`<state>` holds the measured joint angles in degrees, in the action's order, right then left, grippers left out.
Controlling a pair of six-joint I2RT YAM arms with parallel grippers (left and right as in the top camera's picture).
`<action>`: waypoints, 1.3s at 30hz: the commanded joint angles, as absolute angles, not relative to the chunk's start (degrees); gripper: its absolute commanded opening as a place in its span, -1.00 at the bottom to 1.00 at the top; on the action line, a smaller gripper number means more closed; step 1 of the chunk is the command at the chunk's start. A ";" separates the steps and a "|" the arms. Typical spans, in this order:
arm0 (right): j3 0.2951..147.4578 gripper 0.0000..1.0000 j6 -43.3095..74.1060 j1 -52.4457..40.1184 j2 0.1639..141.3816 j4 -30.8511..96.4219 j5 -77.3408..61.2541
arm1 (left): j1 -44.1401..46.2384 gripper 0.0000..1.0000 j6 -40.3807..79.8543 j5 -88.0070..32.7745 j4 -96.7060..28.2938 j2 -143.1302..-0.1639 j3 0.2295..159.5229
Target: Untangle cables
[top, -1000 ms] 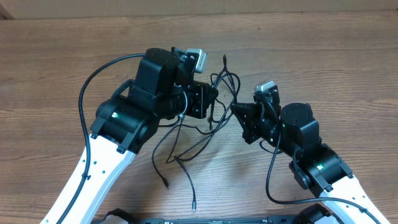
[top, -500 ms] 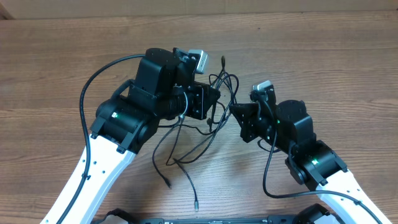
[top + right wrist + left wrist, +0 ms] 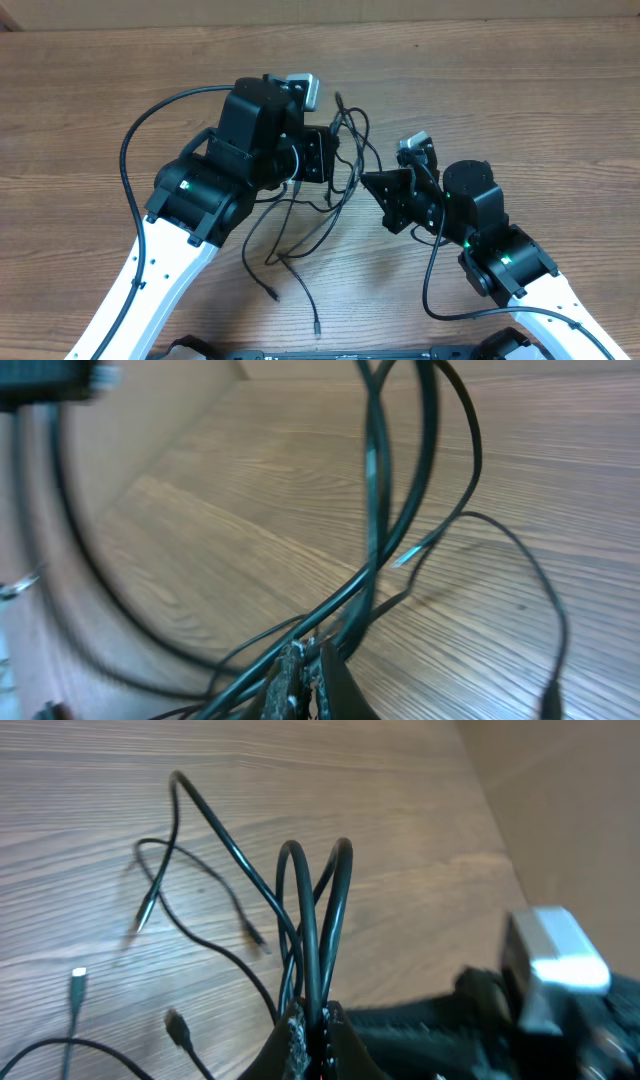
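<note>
Cables (image 3: pixel 373 470) between both pairs of jaws

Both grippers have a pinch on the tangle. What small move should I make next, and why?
Probably ease the right gripper slowly away from the left gripper, toward its own side. Both are shut on strands of the cables, whose loops bunch between them, while the free ends hang loose above the table, so a gentle pull apart should show which loops slide free.

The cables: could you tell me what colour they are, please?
The cables are black, clearest in the left wrist view.
</note>
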<state>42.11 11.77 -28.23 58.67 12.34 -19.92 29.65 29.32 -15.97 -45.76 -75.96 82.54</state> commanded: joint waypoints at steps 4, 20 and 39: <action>42.74 -0.92 11.49 -28.53 56.75 10.72 -24.51 | 29.65 -0.92 33.43 -9.87 -46.92 -75.33 83.07; 42.74 -0.48 11.49 -28.42 58.41 10.79 -17.80 | 29.65 -0.92 27.57 -34.83 -42.59 -75.33 83.07; 42.72 0.14 11.46 -28.38 58.87 12.21 -7.51 | 29.65 -0.92 27.20 -29.69 -43.44 -75.33 83.07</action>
<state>42.11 11.68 -28.27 58.76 12.12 -10.07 29.65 28.29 -30.24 -43.72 -75.96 82.54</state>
